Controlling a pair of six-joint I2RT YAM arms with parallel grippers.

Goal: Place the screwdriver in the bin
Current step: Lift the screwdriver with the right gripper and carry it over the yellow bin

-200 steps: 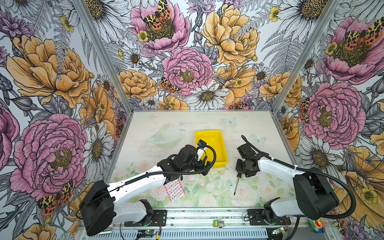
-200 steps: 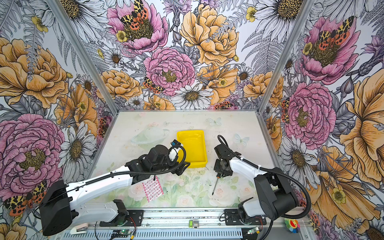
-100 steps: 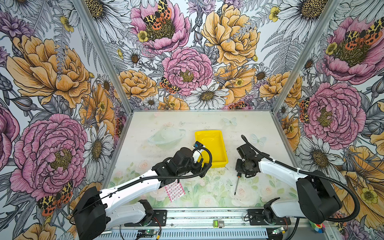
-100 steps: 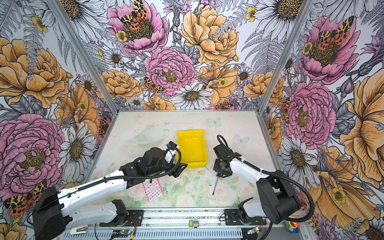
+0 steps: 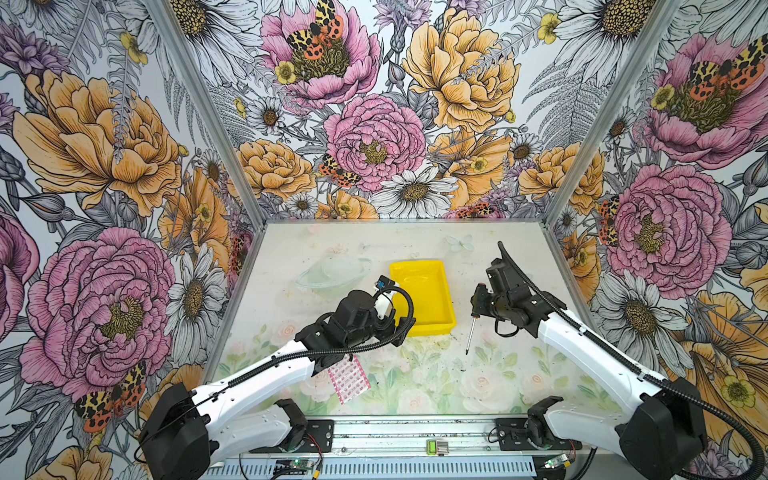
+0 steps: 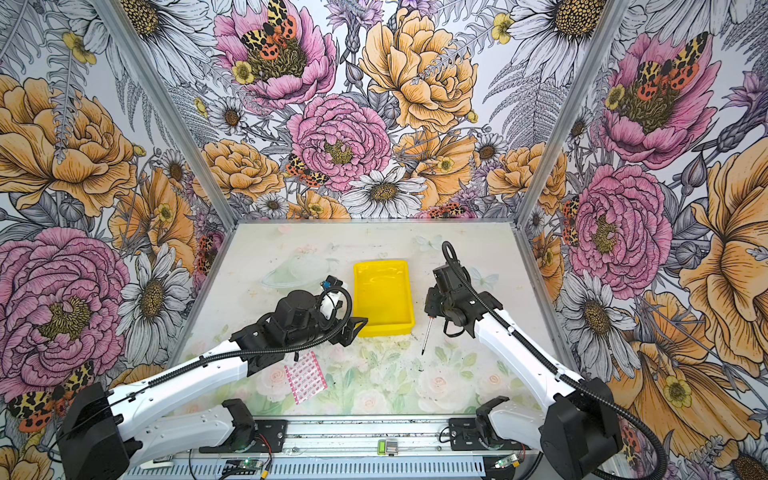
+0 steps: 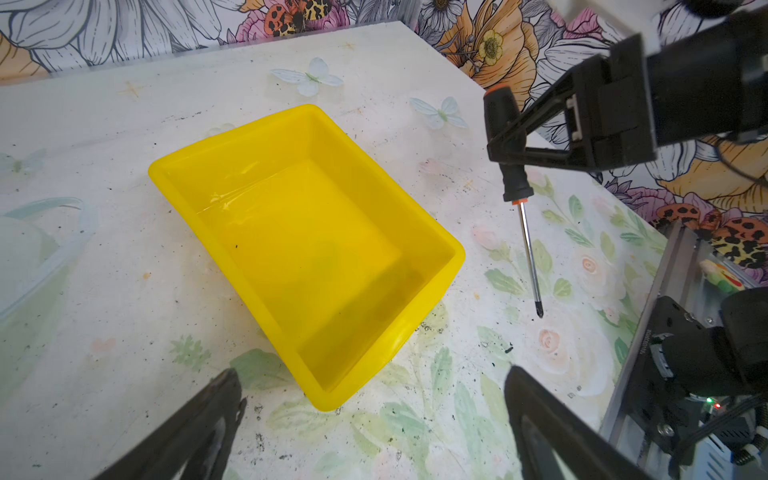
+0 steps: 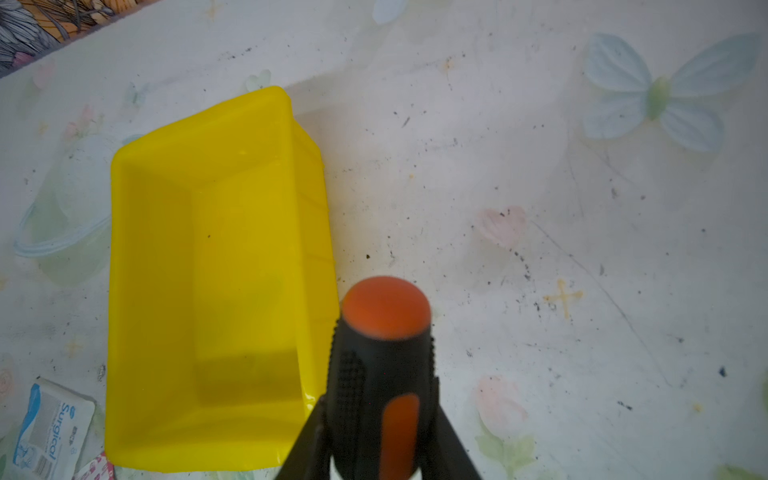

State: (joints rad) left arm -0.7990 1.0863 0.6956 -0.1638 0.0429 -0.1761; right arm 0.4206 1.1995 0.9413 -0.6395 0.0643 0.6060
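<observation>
The yellow bin sits empty mid-table. Just right of it, my right gripper is shut on the black-and-orange handle of the screwdriver. The tool hangs with its thin shaft pointing down toward the table's front. My left gripper is open and holds nothing. It hovers at the bin's near left corner.
A pink-patterned packet lies in front of the left arm. A pale shape is printed on the table top left of the bin. A white surgical packet lies near the bin's front corner. Flowered walls close three sides.
My left gripper has barely moved. In the last half second my right gripper has lifted the screwdriver, and its tip has come up with it.
</observation>
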